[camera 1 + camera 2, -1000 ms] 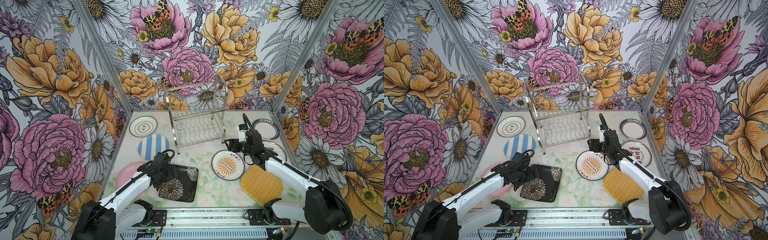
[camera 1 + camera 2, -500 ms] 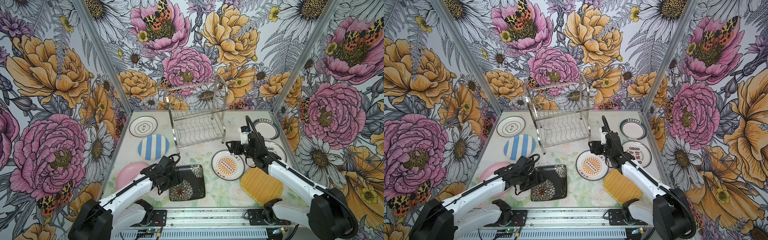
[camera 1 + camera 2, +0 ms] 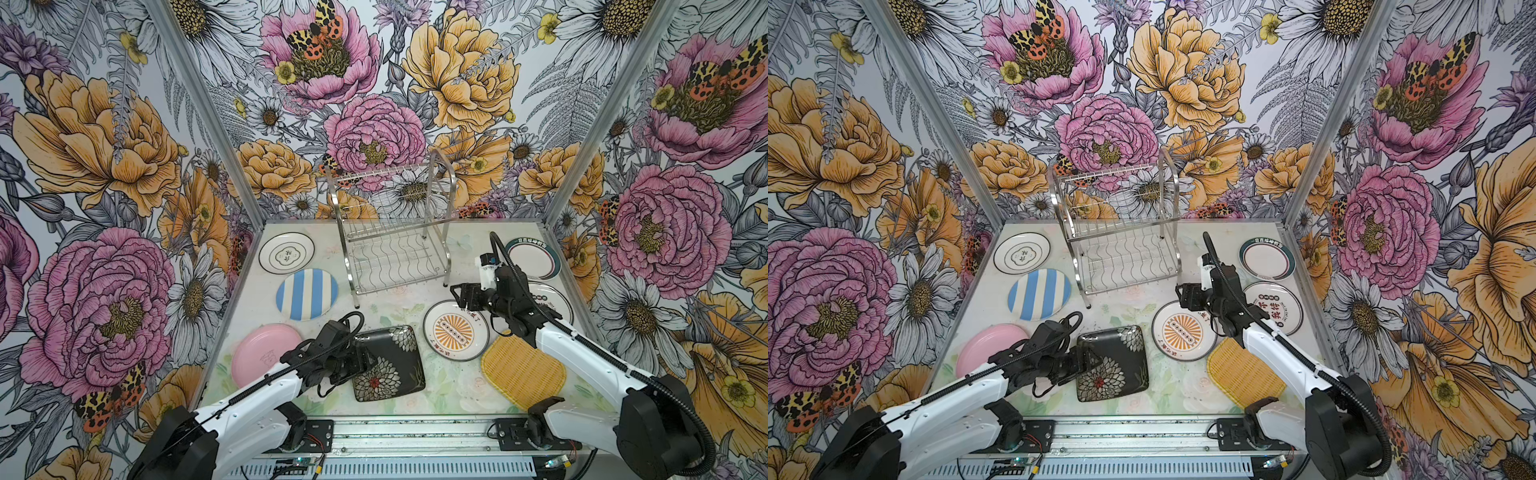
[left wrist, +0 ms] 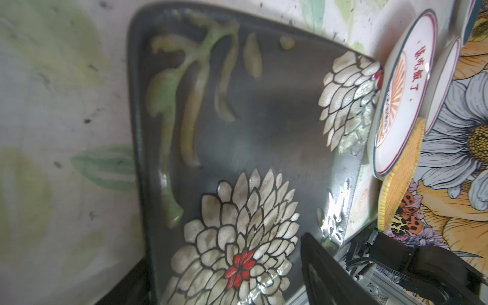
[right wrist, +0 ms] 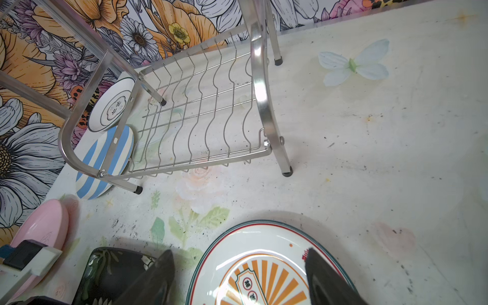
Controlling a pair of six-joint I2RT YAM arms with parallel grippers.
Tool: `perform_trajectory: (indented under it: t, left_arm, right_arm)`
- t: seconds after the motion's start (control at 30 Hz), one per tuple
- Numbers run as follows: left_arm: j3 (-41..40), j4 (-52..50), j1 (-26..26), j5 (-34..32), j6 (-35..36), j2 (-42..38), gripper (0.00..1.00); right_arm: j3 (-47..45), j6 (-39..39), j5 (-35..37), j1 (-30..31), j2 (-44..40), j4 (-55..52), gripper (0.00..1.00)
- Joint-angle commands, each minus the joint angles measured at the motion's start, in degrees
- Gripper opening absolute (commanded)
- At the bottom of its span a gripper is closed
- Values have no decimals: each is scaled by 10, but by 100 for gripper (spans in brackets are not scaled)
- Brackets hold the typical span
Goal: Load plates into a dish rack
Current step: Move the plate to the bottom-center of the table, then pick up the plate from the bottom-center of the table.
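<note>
Where left gripper (image 3: 366, 358) straddles its edge, grip unclear, black square plate (image 3: 395, 365) shows silver chrysanthemums; right gripper (image 3: 456, 293) spread wide.

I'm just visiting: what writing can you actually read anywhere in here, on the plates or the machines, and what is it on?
"该吃饭了", in red, as far as I can tell: rim of the orange sunburst plate, left wrist view.
"不" and "我待", large: on the big-lettered plate; the right arm hides the rest.
Too small to read: rim lettering on the teal-rimmed plate; centre characters on the ringed white plate.
Blurred: small characters at the orange sunburst plate's centre.
</note>
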Motion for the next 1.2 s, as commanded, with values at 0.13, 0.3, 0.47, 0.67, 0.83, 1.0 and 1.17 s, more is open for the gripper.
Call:
perform_trajectory:
  t: [0.13,0.3,0.47,0.67,0.83,1.0,1.17]
  left_arm:
    - [-40,26,37,31,8,-29,65]
    - [-60,24,38,33,19,-39,55]
    - [-71,24,37,31,24,-53,47]
    - [-82,21,37,28,25,-60,32]
    - [-83,15,36,25,24,-62,18]
    - [-82,10,36,24,20,-69,5]
    - [-81,-6,40,20,4,-101,0]
  right_arm:
    - [18,-7,-20,4,6,-1,78]
    - [25,-16,-32,3,12,-1,78]
    - [26,-19,-42,-1,16,-1,78]
    - [22,-21,-49,-5,18,-1,78]
    - [20,-21,-53,-7,20,-1,78]
    - [19,-21,-56,-8,22,0,78]
    - [17,-22,-61,-9,26,0,79]
